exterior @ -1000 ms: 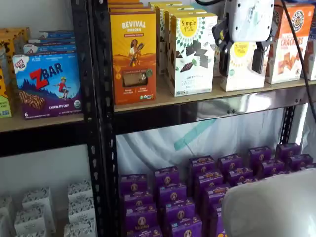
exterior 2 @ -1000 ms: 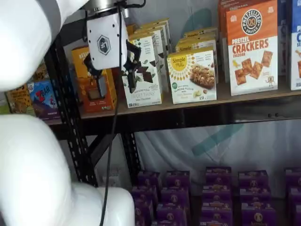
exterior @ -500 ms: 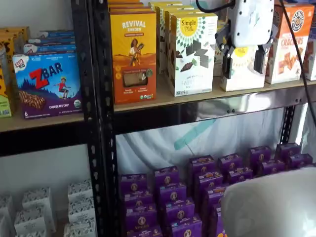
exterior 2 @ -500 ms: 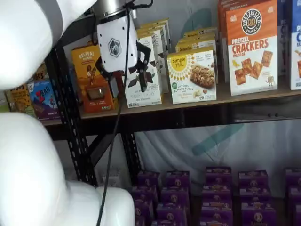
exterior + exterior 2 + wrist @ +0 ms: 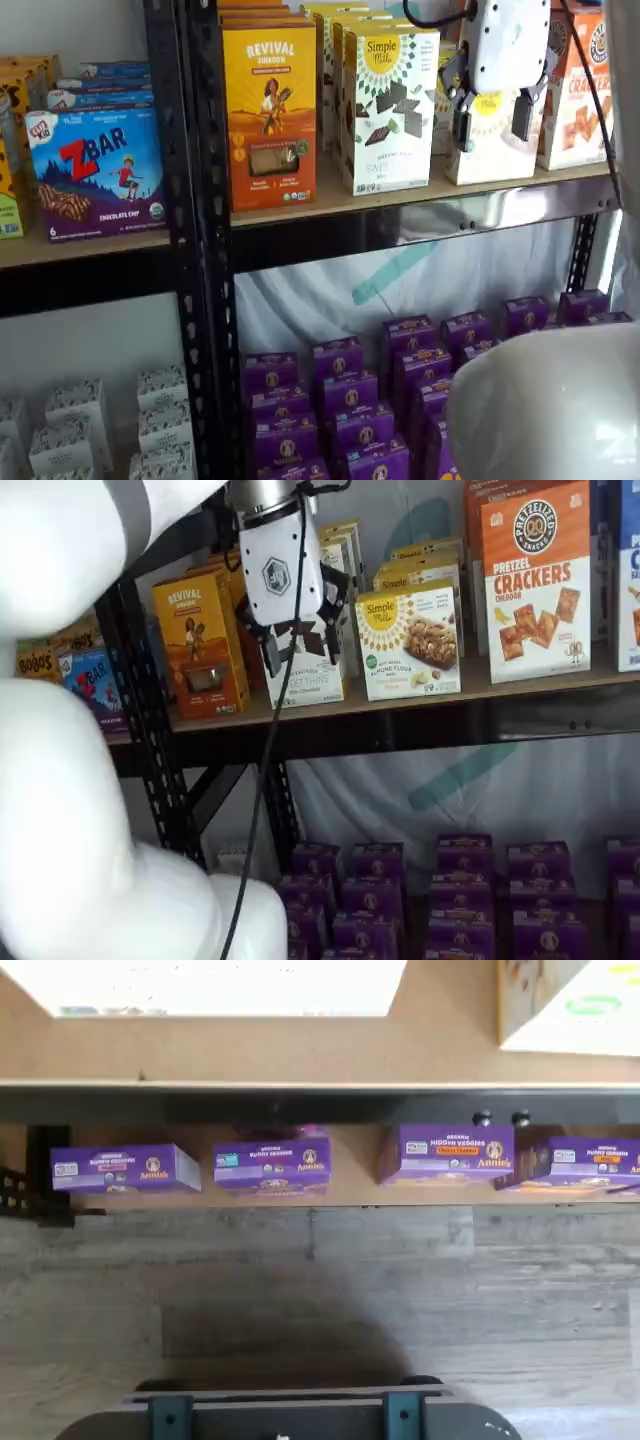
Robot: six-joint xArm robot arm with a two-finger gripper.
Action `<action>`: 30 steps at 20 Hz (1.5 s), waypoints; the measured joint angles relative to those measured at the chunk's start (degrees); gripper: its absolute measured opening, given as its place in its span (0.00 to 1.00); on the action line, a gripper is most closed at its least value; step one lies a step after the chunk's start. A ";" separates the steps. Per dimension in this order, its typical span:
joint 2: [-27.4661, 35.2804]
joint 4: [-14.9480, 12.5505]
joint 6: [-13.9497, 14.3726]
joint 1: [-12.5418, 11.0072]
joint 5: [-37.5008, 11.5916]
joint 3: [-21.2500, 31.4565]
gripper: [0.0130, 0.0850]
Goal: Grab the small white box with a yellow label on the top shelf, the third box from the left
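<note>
The small white box (image 5: pixel 490 150) with the round yellow logo stands on the top shelf (image 5: pixel 330 203), between a taller white chocolate-piece box (image 5: pixel 385 105) and an orange crackers box (image 5: pixel 575 110). It also shows in a shelf view (image 5: pixel 410 640) above the shelf's dark beam (image 5: pixel 420 730). My gripper (image 5: pixel 492 122) is open and empty, its white body above two black fingers. It hangs in front of the shelf at the height of the box. In a shelf view the gripper (image 5: pixel 302 648) overlaps the taller white box, left of the small one.
An orange Revival box (image 5: pixel 270 110) stands at the shelf's left end by the black upright (image 5: pixel 205 240). A blue ZBar box (image 5: pixel 95 170) sits on the neighbouring board. Purple boxes (image 5: pixel 400 380) fill the lower level and show in the wrist view (image 5: pixel 270 1165). My white arm (image 5: pixel 70 780) fills the foreground.
The gripper has moved toward the small white box and risen slightly; it is still open. The boxes have not moved.
</note>
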 joint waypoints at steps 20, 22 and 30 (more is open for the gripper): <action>10.20 2.92 -9.50 -10.15 -8.46 -6.19 1.00; 10.79 3.29 -9.98 -10.65 -8.55 -6.72 1.00; 13.37 3.70 -11.64 -12.32 -9.29 -8.92 1.00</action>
